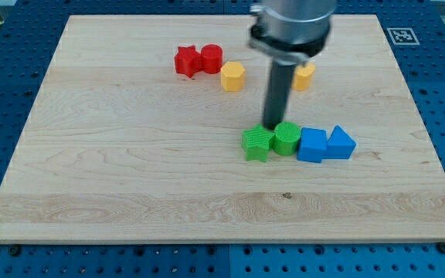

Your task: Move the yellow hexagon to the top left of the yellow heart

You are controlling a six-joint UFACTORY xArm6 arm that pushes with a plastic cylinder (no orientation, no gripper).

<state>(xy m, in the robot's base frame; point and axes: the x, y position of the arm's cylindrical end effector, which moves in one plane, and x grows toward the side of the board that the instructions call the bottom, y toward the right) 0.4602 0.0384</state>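
The yellow hexagon (232,76) lies on the wooden board (130,170) in the upper middle. The yellow heart (305,76) lies to its right, partly hidden behind my rod. My tip (272,126) rests on the board below and between the two yellow blocks, just above the green star (258,144) and the green round block (286,139). It touches neither yellow block.
A red star (186,61) and a red round block (212,58) sit left of the yellow hexagon. A blue cube (312,144) and a blue triangle (340,144) line up right of the green blocks. Blue pegboard surrounds the board.
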